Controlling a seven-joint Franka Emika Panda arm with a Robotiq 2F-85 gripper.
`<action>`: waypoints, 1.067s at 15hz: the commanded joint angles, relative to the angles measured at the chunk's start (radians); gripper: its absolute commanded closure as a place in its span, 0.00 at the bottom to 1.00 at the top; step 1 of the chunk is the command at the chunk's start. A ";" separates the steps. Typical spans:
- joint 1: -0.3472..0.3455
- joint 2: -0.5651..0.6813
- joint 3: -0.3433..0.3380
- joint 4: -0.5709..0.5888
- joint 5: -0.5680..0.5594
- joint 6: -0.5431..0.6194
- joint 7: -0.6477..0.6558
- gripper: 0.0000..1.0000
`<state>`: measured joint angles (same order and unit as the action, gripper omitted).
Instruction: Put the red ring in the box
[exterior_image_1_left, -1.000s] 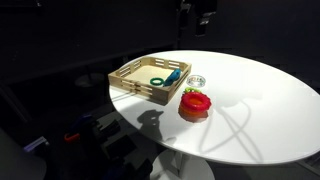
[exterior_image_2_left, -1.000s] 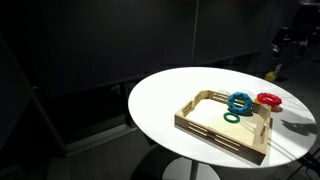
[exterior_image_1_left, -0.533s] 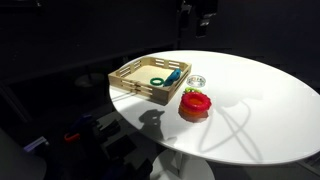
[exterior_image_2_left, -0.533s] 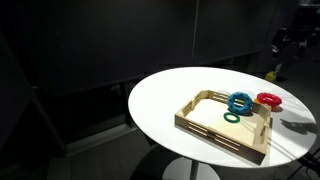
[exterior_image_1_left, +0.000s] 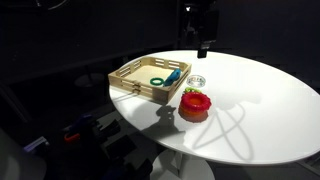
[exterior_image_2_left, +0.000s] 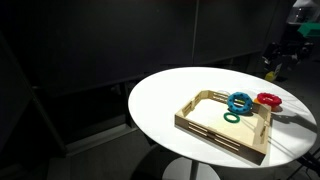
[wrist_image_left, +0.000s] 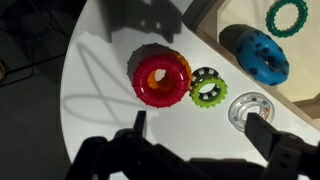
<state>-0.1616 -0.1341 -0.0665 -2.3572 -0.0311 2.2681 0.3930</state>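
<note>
Red ring (wrist_image_left: 160, 82) is on the white bench (exterior_image_1_left: 262, 100), outside the box (exterior_image_1_left: 140, 92), just off the box's near corner. Both exterior views agree (exterior_image_2_left: 268, 99).
- Orange shows through its hole and along one edge. Looks like an orange ring under it, can't confirm.
- A small green toothed ring (wrist_image_left: 209, 94) touches its side, with a darker ring (wrist_image_left: 203, 76) just behind that.
- A clear beaded ring (wrist_image_left: 248, 108) sits on the bench just past those, next to the box wall.

Gripper (wrist_image_left: 200, 140) is released. In the wrist view the two fingers (wrist_image_left: 136, 128) are spread wide, with nothing between them.
- The red ring sits ahead of the fingertips in the wrist view, offset toward the finger on the picture's left.
- It isn't between the fingers and there's no contact.
- The green toothed ring is closer to the gripper centreline than the red ring is.

In an exterior view the gripper (exterior_image_1_left: 203, 46) hangs well above the bench, over the area around the red ring. In both exterior views it's clear of everything (exterior_image_2_left: 274, 66).

Inside the box are a blue ring (wrist_image_left: 263, 55) and a thin green ring (wrist_image_left: 288, 15), the green one lying flat, the blue one propped up against the box wall. In an exterior view the blue ring (exterior_image_2_left: 240, 101) sits at the end of the box nearest the red ring.
</note>
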 joint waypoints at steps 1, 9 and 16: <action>-0.002 0.090 -0.014 0.030 -0.018 0.059 0.068 0.00; 0.019 0.246 -0.052 0.052 -0.006 0.132 0.114 0.00; 0.042 0.317 -0.067 0.085 0.006 0.138 0.111 0.00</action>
<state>-0.1427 0.1513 -0.1162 -2.3041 -0.0315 2.4049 0.4835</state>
